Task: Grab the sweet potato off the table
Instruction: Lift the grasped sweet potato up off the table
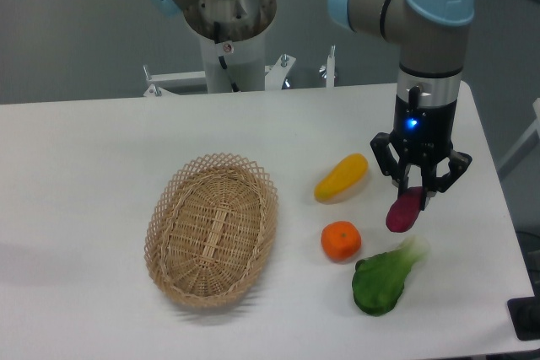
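Over the table (101, 149), the gripper (418, 190) grips the sweet potato (404, 212).

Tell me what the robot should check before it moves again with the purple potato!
1. Gripper shut on the sweet potato: ok, its fingers close over the top end.
2. Sweet potato off the table: ok, it hangs tilted, well clear of the table.
3. Hold is steady: cannot tell, only the top end is pinched and most of it hangs below.
4. Green leafy vegetable out of the way: ok, it lies below the potato in the picture and apart from it.
5. Orange and yellow vegetable out of the way: ok, both lie to the left.
6. Wicker basket out of the way: ok, far left.
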